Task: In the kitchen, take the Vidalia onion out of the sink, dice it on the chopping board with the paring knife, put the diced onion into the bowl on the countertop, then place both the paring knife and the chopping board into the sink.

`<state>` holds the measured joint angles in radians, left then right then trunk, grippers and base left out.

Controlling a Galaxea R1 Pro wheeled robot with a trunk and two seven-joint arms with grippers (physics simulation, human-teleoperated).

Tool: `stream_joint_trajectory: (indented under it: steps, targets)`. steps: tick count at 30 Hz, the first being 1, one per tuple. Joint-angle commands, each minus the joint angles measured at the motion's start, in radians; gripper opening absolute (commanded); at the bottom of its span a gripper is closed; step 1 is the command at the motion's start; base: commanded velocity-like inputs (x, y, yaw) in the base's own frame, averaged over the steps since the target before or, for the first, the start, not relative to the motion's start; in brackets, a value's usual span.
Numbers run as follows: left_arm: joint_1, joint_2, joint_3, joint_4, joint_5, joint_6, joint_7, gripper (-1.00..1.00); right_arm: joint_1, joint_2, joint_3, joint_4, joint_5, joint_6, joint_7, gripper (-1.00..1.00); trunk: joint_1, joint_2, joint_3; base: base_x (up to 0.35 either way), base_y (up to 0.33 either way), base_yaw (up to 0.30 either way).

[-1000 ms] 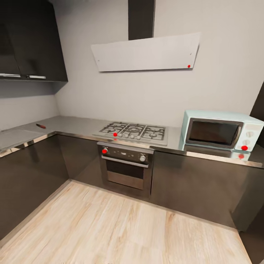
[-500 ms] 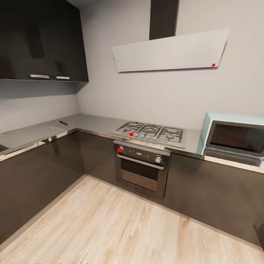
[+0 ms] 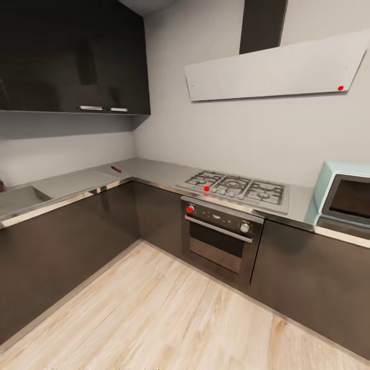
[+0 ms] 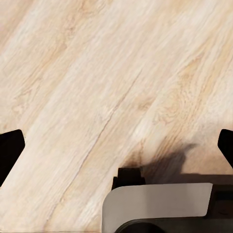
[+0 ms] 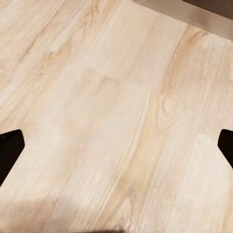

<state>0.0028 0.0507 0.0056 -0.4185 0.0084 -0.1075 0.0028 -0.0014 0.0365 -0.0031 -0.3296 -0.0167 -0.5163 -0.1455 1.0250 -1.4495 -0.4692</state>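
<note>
The left gripper [image 4: 116, 145] points down at a light wooden floor [image 4: 97, 82] whose planks run diagonally, with pale grain and a few darker knots. Its two dark fingertips [image 4: 9, 150] show at opposite edges of the picture, set wide apart with nothing between them. Below them a pale grey rounded panel of the robot's body [image 4: 160, 206] comes into the picture, with a small dark block [image 4: 128, 175] at its edge and a soft shadow [image 4: 170, 162] on the floor beside it

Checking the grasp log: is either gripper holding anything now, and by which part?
Nothing held: left gripper and right gripper are open over bare wooden floor.
</note>
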Motion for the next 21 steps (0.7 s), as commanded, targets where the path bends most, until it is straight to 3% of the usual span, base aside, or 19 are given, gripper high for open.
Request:
stream_joint_trajectory:
  steps: [1, 21]
  targets:
    - [0.0, 0.0, 0.001, -0.001, 0.001, -0.001, 0.0, 1.0, 0.0, 0.0, 0.0, 0.0, -0.001, -0.002, -0.002, 1.0, 0.0, 0.0, -0.001, 0.0, 0.0, 0.283]
    - [0.0, -0.001, 0.001, 0.0, 0.001, -0.001, 0.0, 1.0, 0.0, 0.0, 0.002, 0.0, 0.0, -0.002, -0.002, 1.0, 0.0, 0.0, -0.001, 0.0, 0.0, 0.283]
